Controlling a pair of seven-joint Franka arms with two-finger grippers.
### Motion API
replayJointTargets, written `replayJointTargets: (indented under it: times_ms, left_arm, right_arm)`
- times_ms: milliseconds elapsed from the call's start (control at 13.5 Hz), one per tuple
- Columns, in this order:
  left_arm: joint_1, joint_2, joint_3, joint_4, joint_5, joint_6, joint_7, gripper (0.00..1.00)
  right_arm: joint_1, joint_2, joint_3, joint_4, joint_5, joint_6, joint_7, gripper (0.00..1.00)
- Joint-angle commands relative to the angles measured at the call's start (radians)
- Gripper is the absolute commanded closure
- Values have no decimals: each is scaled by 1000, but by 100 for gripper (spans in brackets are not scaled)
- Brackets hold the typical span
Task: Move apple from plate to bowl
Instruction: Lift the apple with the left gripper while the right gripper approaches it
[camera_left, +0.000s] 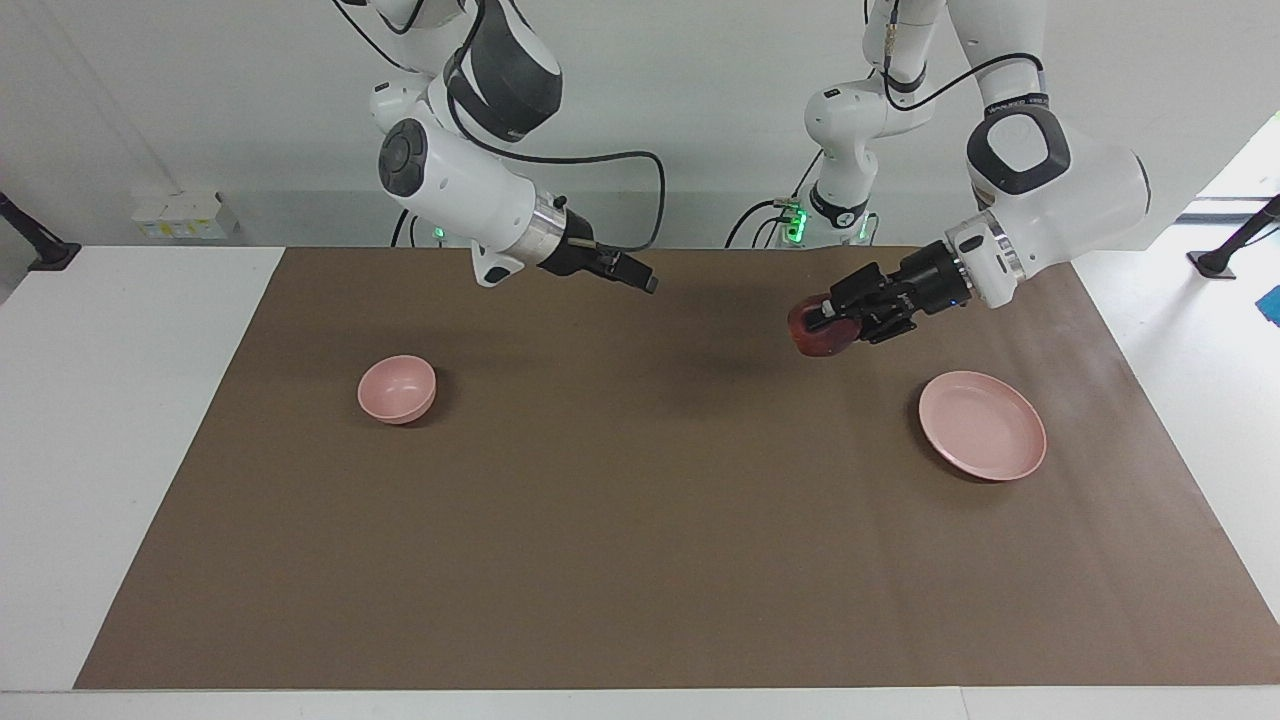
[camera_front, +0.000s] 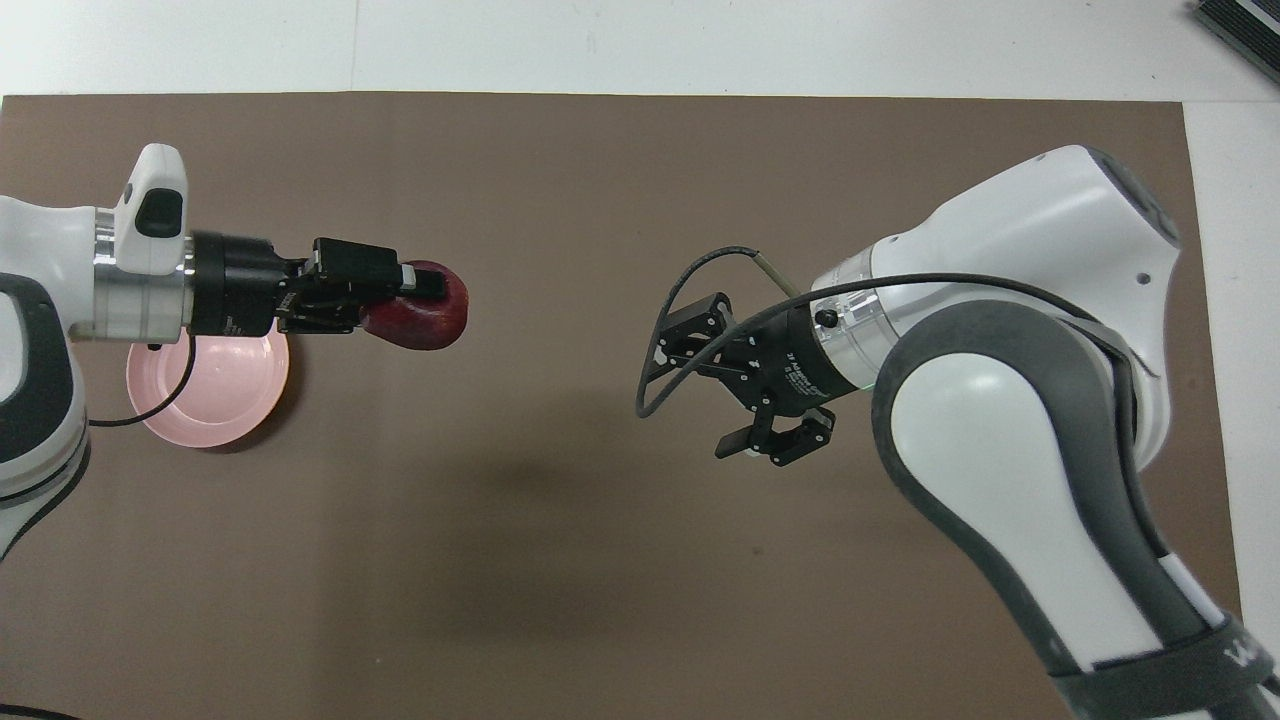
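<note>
Apple (camera_left: 815, 335), rigid, smooth and light, is hanging above the surface beside the plate (camera_left: 983, 425), pinched across its middle by the left gripper's (camera_left: 828, 322) fingers; right gripper (camera_left: 640, 278) is moving toward the apple, fingers wide apart.

Bright even light, soft shadows, sharp

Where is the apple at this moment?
The left hand holds the apple in the air over the brown mat, off the plate.

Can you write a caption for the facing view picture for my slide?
Left tool carries the apple in the air, off the plate, while the right tool moves toward it above the table.
</note>
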Motion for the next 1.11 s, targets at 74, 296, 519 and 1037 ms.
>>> replayJointTargets:
  times_ms: [74,296,519,1037]
  left_arm:
    - [-4,-27,-1,-26,-89,-9,10,100]
    - [-6,-42,-9,-44,-153,-12,28,100]
    - [-6,-109,-4,-127,-224,-67,94,100]
    - [-24,-149,0,-171,-228,-121,96,100]
  right_arm:
    - [24,1,0,0,132,36,208,0]
    - [72,-2,1,1,192,109,395,0]
    - [135,-1,1,0,193,255,628,0]
    - [95,5,-3,-11,174,293,774,0]
